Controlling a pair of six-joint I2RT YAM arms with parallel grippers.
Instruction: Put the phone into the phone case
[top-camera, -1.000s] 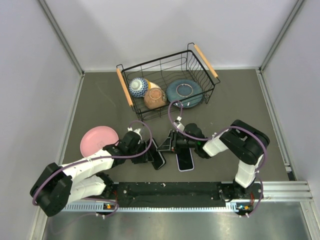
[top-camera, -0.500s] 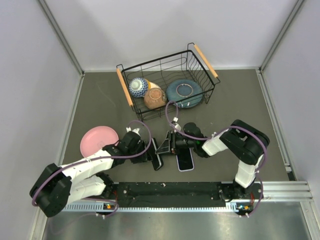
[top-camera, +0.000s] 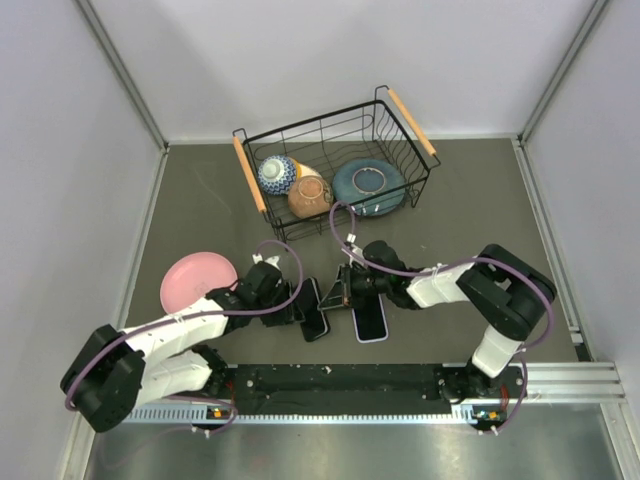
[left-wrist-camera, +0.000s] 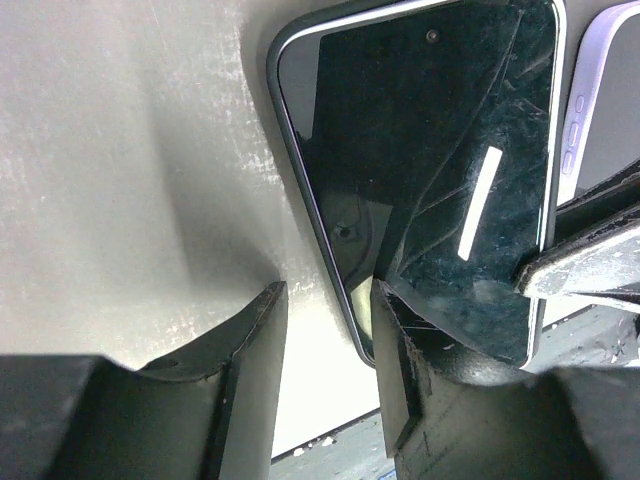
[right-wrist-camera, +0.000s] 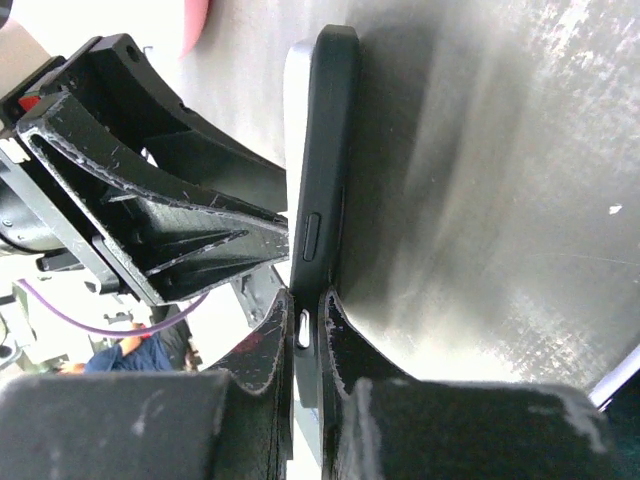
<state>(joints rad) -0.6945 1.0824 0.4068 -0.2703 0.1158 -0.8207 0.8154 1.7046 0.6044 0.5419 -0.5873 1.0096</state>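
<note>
We see the right jaws pinched shut on the thin long edge of the phone (right-wrist-camera: 330, 130), with a small side button showing in the slit between the 2 fingers (right-wrist-camera: 268, 335). The left jaws stand partly open and straddle the phone's opposite long edge: 1 finger (left-wrist-camera: 255, 335) is down on the surface (left-wrist-camera: 120, 180) just beside the handset, the other is over the glossy black screen. They clamp nothing that we can see.

From above, the phone (top-camera: 315, 312) sits at a slant between the 2 wrists, near the front edge of the surface (top-camera: 480, 200). The left arm (top-camera: 175, 335) reaches in from one side and the right arm (top-camera: 440, 285) from the other.

Just beside the phone, on the right arm's side, lies a dark-faced slab (top-camera: 371, 320) with a pale lavender rim (left-wrist-camera: 585, 110). We cannot tell whether it is a case or a handset.

A pink plate (top-camera: 198, 281) rests near the left arm. Further back stands a wire basket (top-camera: 310, 117) holding dishes: a blue-patterned bowl (top-camera: 277, 174), a cream-and-yellow dish, a tan bowl (top-camera: 309, 196) and a teal dish (top-camera: 369, 185).
</note>
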